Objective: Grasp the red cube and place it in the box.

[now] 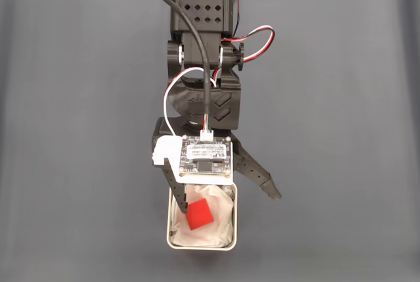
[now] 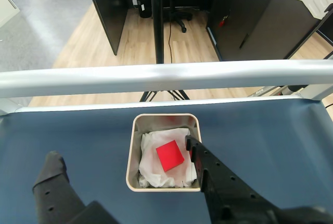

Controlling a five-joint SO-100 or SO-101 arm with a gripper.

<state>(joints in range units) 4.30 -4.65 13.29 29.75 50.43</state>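
The cube (image 1: 199, 214) lies free on the white lining inside the box (image 1: 172, 237) on the counter (image 1: 341, 131). The end effector (image 1: 228, 202) hangs above, spread wide, holding nothing, one finger (image 2: 195, 153) over the box.

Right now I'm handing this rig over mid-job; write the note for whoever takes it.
Gripper: open, holding nothing, low over the box; in the fixed view one finger dips inside the box beside the cube, the other is spread outside it.
Red cube: lies loose on the white lining inside the box, tilted.
Done: cube placed and released.
Left: lift the arm clear without snagging the lining or rim.
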